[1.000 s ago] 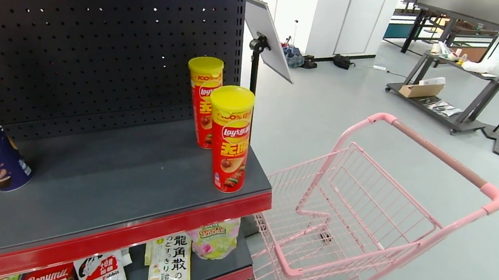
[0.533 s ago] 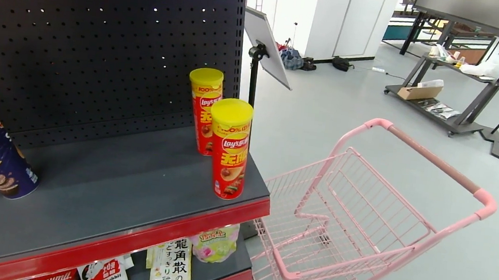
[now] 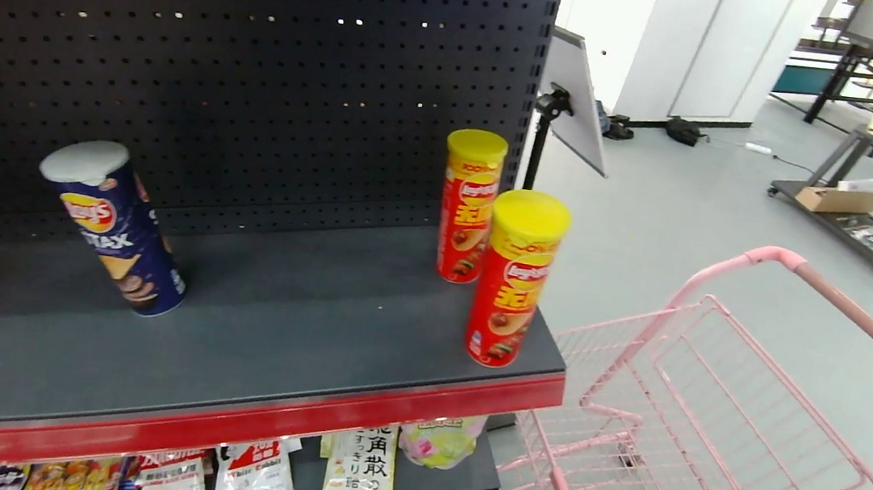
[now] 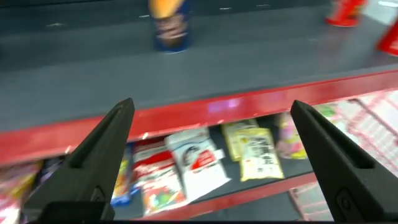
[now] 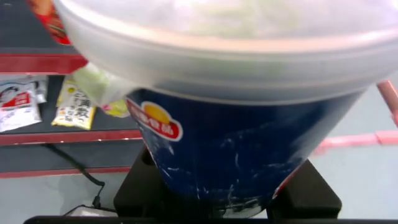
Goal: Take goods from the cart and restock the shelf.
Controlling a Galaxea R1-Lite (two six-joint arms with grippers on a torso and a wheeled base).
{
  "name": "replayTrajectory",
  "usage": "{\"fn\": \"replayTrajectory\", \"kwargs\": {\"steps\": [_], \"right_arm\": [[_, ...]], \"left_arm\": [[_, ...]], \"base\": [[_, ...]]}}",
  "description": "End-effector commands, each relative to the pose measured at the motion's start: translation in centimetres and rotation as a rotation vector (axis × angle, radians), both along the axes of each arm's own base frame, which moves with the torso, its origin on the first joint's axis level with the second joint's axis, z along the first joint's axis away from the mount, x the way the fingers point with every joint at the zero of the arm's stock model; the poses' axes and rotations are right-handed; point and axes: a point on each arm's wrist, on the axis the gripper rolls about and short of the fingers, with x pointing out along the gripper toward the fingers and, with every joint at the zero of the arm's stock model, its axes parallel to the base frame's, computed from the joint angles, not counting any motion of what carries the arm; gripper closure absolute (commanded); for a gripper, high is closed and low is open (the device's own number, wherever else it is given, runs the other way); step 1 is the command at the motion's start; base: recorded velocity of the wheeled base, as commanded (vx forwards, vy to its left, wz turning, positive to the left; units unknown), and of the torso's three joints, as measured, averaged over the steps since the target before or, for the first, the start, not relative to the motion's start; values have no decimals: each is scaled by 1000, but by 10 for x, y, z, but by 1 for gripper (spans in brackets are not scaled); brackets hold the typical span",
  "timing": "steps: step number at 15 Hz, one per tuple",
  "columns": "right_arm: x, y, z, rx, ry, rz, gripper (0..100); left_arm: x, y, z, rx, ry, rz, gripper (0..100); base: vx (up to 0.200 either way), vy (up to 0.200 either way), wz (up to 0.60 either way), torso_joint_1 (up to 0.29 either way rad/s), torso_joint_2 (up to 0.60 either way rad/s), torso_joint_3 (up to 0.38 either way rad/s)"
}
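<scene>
A blue chip can with a pale lid stands on the left of the grey shelf. Two red chip cans with yellow lids stand at the shelf's right end, one at the back, one by the red front edge. The pink cart stands to the right of the shelf. My left gripper is open, level with the shelf's red edge, nothing between its fingers. My right gripper is shut on another blue chip can with a clear lid, held close before the camera.
A black pegboard backs the shelf. Snack bags fill the lower shelf, also seen as snack bags in the left wrist view. A tilted board on a stand is behind the shelf's right end. Open grey floor lies beyond the cart.
The head camera has turned left, so the whole picture has shifted right. The cans on the shelf and the cart have kept their places.
</scene>
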Motion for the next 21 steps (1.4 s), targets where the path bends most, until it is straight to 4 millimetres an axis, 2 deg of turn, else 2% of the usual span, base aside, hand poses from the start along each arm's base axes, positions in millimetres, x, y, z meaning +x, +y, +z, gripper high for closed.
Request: {"fn": "replayTrajectory", "kwargs": {"steps": [1, 4, 8, 11, 14, 16, 21], "right_arm": [[1, 0, -2, 0, 10, 1, 100], [-4, 0, -6, -8, -27, -6, 100], [-29, 4, -27, 2, -101, 18, 100], [-40, 4, -38, -3, -133, 32, 100], [-50, 5, -48, 18, -173, 31, 100], [-55, 6, -55, 25, -189, 29, 100], [-56, 6, -54, 23, -201, 34, 100]], "left_arm": [[0, 0, 0, 0, 0, 0, 0], [0, 0, 0, 0, 0, 0, 0], [0, 0, 0, 0, 0, 0, 0], [0, 0, 0, 0, 0, 0, 0], [0, 0, 0, 0, 0, 0, 0], [0, 0, 0, 0, 0, 0, 0], [0, 0, 0, 0, 2, 0, 0]], "base": [[0, 0, 600, 2, 2, 2], [0, 0, 200, -1, 1, 1], [0, 0, 0, 0, 0, 0], [-200, 0, 0, 7, 6, -1], [0, 0, 0, 0, 0, 0], [0, 200, 0, 12, 7, 2], [0, 200, 0, 5, 3, 2]]}}
